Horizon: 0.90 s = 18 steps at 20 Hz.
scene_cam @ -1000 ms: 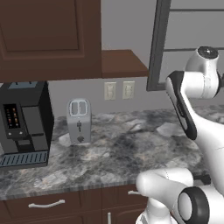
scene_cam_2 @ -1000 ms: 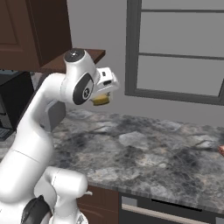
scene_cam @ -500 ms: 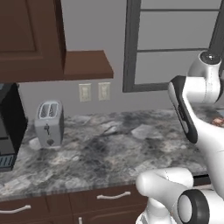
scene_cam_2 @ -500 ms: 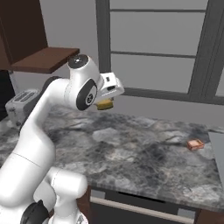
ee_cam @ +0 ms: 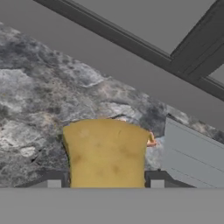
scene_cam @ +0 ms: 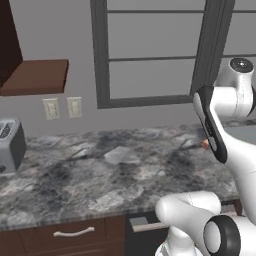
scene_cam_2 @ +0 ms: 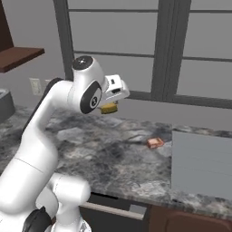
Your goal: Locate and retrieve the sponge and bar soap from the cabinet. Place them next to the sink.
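Gripper clenched on sponge above counter, bar soap beside sink

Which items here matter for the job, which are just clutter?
Job:
- sponge, clamped between the fingers
- bar soap, on the counter beside the sink
- sink
- cabinet

Clutter:
- toaster
- wall outlets
- window
- drawers

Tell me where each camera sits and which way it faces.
Left base view: behind the arm's left, looking forward and down over the counter and toaster; arm at right.
Right base view: behind its right; arm at left, gripper carrying the sponge, bar soap lying beside the sink.
Hand view: along the gripper toward counter and sink, sponge between the tips.
Shared: counter, window.
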Tool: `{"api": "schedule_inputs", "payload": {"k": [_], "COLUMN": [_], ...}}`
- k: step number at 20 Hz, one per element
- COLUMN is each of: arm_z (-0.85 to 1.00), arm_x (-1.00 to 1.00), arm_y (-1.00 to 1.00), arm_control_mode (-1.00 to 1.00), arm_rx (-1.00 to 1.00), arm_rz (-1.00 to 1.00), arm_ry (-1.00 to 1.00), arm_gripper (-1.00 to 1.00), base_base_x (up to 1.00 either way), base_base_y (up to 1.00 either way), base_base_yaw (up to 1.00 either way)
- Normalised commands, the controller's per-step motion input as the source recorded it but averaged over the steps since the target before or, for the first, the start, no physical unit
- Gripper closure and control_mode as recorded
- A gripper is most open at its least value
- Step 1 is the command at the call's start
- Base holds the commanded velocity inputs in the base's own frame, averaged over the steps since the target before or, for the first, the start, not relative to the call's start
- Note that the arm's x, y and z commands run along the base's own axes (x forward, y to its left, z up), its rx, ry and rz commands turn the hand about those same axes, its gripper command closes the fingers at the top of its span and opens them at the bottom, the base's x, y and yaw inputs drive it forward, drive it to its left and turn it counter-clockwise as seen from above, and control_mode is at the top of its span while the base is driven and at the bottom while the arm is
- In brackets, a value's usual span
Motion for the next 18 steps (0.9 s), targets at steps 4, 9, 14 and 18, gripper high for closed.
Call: {"api": "schedule_inputs", "payload": {"k": [4,9,14,18], "arm_z": [0.00,0.00,-0.08,-0.36], "arm_x": [0.00,0.00,0.11,0.25], "arm_y": [0.00,0.00,-0.14,-0.52], "arm_control_mode": [1.00,1.00,-1.00,-1.00], "arm_rx": [0.00,0.00,0.03,0.08], "arm_rz": [0.00,0.00,0.00,0.00], "arm_ry": [0.00,0.00,0.02,0.13], "arm_gripper": [1.00,1.00,1.00,1.00], "base_base_x": [0.21,0.22,0.08,0.00], "base_base_y": [-0.78,-0.57,-0.22,0.00], "base_base_yaw": [0.00,0.00,0.00,0.00]}}
